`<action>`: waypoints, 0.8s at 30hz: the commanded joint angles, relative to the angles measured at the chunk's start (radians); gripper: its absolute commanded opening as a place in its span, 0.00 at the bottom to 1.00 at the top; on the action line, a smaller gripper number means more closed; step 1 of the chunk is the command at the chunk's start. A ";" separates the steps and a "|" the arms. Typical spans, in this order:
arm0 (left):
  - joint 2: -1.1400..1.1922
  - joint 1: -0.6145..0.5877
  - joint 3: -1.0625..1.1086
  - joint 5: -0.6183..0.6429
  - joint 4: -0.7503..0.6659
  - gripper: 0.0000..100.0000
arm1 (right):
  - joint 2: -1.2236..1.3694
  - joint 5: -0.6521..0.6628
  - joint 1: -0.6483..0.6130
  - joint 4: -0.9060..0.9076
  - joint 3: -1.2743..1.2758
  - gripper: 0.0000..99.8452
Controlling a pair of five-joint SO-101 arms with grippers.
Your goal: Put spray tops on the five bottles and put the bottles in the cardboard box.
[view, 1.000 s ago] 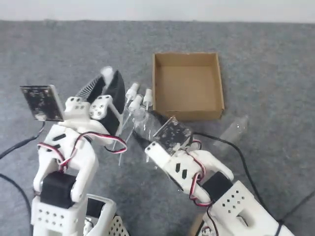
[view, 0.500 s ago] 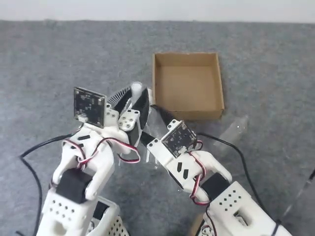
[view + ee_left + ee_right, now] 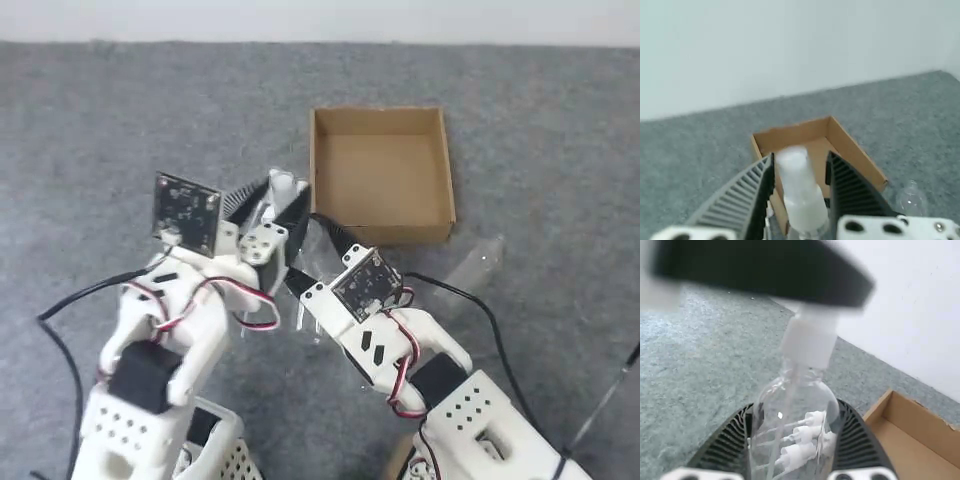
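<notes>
My right gripper [image 3: 796,412] is shut on a clear bottle [image 3: 794,427], held upright-tilted just in front of the cardboard box [image 3: 380,170]. My left gripper [image 3: 800,159] is part open around a white spray top [image 3: 799,192]. In the right wrist view that spray top [image 3: 810,342] sits at the bottle's neck with its dip tube running down inside. From above, the left gripper [image 3: 280,195] and the right gripper [image 3: 312,240] meet beside the box's near left corner. A second capless bottle [image 3: 476,264] lies on the carpet to the right of the box.
Several loose spray tops [image 3: 800,442] show through the held bottle, lying on the grey carpet near the box [image 3: 910,432]. The box [image 3: 815,142] stands open with nothing in it. Cables trail across the carpet beside both arm bases.
The left arm has swung right with the spray top, from beside the loose tops to over the held bottle's neck. The right arm has barely moved.
</notes>
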 commanded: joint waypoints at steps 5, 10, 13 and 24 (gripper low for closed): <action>-0.005 -0.098 -0.268 -0.051 0.123 0.16 | -0.022 -0.011 0.016 -0.025 -0.012 0.01; 0.034 -0.126 -0.202 -0.081 0.017 0.15 | -0.022 -0.011 0.016 -0.019 -0.012 0.01; 0.117 -0.124 -0.160 -0.094 -0.037 0.15 | -0.022 -0.009 0.016 -0.016 -0.012 0.01; 0.173 -0.114 -0.093 -0.097 0.009 0.15 | -0.022 -0.011 0.076 -0.024 -0.012 0.01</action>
